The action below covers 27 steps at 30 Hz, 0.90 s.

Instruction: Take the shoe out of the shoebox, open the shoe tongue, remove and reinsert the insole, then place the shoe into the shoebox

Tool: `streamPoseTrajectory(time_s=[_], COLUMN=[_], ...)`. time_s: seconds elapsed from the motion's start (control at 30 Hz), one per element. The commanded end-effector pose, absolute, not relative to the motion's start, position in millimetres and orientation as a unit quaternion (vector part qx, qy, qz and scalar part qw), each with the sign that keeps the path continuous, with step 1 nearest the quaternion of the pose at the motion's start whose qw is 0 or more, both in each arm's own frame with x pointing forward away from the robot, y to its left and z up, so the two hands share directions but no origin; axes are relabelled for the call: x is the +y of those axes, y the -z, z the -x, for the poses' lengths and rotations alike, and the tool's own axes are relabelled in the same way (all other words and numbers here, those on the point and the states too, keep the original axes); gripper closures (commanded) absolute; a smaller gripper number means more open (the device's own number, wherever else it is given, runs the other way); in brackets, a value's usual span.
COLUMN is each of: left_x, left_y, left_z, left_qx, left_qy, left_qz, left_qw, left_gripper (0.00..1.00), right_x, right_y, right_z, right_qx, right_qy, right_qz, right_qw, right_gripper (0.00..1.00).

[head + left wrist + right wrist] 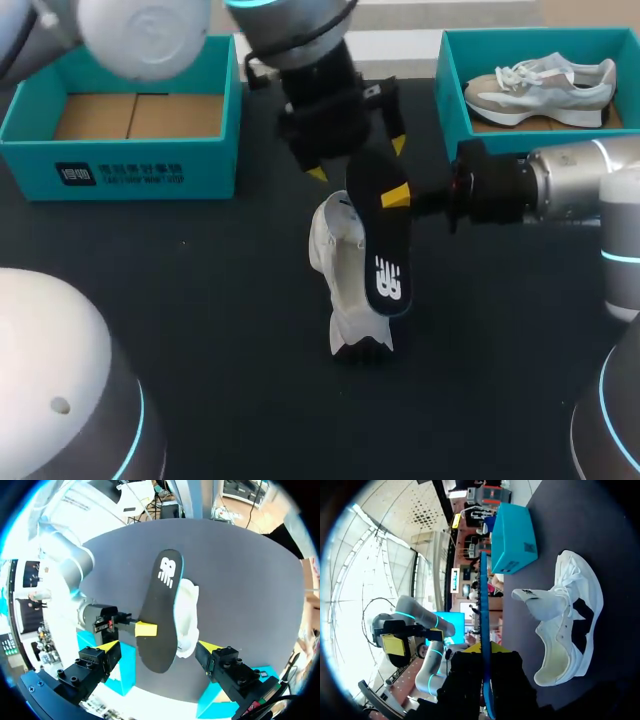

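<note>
A white shoe (342, 283) (188, 611) (571, 625) rests on the dark table, its tongue pulled up and its opening showing. My right gripper (397, 196) (485, 649) comes in from the right and is shut on the toe end of the black insole (385, 250) (161, 605) (483, 605), which hangs tilted just above and beside the shoe. My left gripper (358, 160) (159, 646) hovers open right behind the insole's toe end, its yellow tips on either side without touching it. My right gripper's yellow tip (146, 628) shows in the left wrist view.
A teal shoebox (130, 150) (512, 537) with a bare cardboard floor stands at the back left. Another teal box (455, 100) at the back right holds a beige and white shoe (540, 88).
</note>
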<state>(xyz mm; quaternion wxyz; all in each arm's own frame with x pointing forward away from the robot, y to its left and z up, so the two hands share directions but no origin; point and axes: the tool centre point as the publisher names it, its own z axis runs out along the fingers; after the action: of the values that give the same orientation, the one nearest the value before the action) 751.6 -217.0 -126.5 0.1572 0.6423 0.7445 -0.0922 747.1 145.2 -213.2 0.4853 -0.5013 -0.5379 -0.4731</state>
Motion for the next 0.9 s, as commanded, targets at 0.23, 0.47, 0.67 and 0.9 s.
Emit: streamPoseTrajectory(time_s=[0.23,0.47,0.67,0.9], left_x=[-171.7,-170.7,-170.7,-170.7], left_y=[148.7,149.7,149.7,149.7], left_z=[-745.2,-746.0,-746.0,-746.0], left_qx=[0.628,0.635,0.635,0.635], left_qy=[0.350,0.345,0.345,0.345], left_qz=[-0.581,-0.581,-0.581,-0.581], left_qw=[0.382,0.374,0.374,0.374], left_gripper=[0.00,0.00,0.00,0.00], right_x=[144.8,143.2,140.7,140.4], right_y=[214.7,215.7,216.8,215.6], right_z=[-749.6,-748.5,-745.2,-743.1], right_qx=[-0.537,-0.535,-0.532,-0.531], right_qy=[0.473,0.477,0.479,0.482], right_qz=[0.501,0.501,0.504,0.505], right_qw=[0.487,0.485,0.484,0.480], right_gripper=[1.00,1.00,1.00,1.00])
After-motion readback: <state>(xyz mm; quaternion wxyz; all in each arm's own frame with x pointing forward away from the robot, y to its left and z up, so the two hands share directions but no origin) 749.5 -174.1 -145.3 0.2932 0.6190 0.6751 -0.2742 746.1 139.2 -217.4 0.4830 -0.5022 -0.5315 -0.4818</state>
